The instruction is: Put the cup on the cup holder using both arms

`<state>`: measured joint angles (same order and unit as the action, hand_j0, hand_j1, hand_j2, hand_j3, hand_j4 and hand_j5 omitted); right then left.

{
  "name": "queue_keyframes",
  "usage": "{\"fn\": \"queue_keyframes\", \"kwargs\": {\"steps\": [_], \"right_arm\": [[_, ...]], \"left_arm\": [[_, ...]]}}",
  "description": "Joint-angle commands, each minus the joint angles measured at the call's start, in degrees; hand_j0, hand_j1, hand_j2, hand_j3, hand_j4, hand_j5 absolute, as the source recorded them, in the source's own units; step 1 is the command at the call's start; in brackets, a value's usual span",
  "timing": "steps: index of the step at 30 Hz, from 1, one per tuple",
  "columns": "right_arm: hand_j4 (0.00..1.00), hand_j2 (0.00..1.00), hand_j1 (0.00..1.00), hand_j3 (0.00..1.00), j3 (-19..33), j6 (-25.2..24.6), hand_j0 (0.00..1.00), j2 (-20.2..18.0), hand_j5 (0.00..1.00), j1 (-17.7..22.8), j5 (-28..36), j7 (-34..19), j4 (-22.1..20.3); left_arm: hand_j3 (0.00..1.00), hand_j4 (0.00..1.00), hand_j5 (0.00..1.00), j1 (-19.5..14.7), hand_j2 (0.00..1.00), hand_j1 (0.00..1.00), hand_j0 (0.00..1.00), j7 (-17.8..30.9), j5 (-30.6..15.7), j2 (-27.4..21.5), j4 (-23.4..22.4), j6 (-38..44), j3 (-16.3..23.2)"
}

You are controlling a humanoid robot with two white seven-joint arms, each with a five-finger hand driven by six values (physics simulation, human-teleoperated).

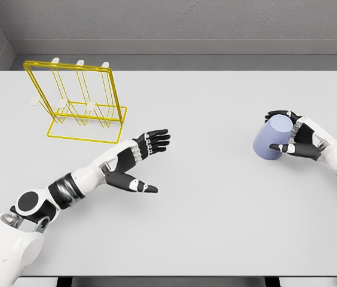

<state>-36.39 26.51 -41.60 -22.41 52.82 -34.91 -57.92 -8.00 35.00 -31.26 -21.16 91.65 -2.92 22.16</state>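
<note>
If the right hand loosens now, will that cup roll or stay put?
The cup looks upright in the right hand, so it would probably stay put on the flat table. It looks rigid, so it should not deform. The smooth surface may slip in a light grip.

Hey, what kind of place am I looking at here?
Probably a simulated robot test bench, not a real kitchen: a bare pale grey table before plain grey walls, holding only a yellow wire cup rack with white pegs and a lavender-blue cup gripped by the right hand.
</note>
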Motion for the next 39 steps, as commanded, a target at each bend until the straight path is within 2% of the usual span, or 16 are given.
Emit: {"fn": "queue_keyframes", "kwargs": {"steps": [1, 11, 29, 34, 36, 39], "right_arm": [[0.56, 0.56, 0.56, 0.56, -0.61, 0.38, 0.56, -0.06, 0.56, 0.00, -1.76, -0.09, 0.26], [0.62, 0.62, 0.62, 0.62, -0.35, 1.17, 0.62, -0.15, 0.62, -0.79, -1.93, -0.09, -0.88], [0.62, 0.62, 0.62, 0.62, -0.70, 1.08, 0.62, 0.11, 0.62, -2.55, -1.93, -0.09, -5.98], [0.63, 0.63, 0.63, 0.63, -1.05, 1.08, 0.63, 1.78, 0.63, -2.55, -1.93, -0.09, -8.00], [0.63, 0.63, 0.63, 0.63, -1.58, 1.08, 0.63, 2.84, 0.63, -2.64, -2.20, -0.09, -8.09], [0.63, 0.63, 0.63, 0.63, -2.46, 1.17, 0.63, 3.63, 0.63, -2.64, -2.28, -0.09, -8.61]], "left_arm": [[1.00, 1.00, 1.00, 0.00, 1.00, 1.00, 1.00, 0.00, -0.38, -0.02, 0.02, -0.07, -0.01], [1.00, 1.00, 1.00, 0.35, 1.00, 1.00, 1.00, 0.00, -0.38, -0.02, 0.11, 0.02, -0.36], [1.00, 1.00, 1.00, 0.44, 1.00, 1.00, 1.00, 0.00, -0.20, 1.03, -2.00, 0.19, -0.45], [1.00, 1.00, 1.00, 0.44, 1.00, 1.00, 1.00, 0.00, -0.20, 1.03, -2.00, 0.02, -0.36], [1.00, 1.00, 1.00, 0.44, 1.00, 1.00, 1.00, 0.00, 2.70, 1.12, -1.91, -0.07, -0.54], [1.00, 1.00, 1.00, 0.44, 1.00, 1.00, 1.00, 0.00, 3.05, 1.56, -2.00, -0.68, -0.62]]}}
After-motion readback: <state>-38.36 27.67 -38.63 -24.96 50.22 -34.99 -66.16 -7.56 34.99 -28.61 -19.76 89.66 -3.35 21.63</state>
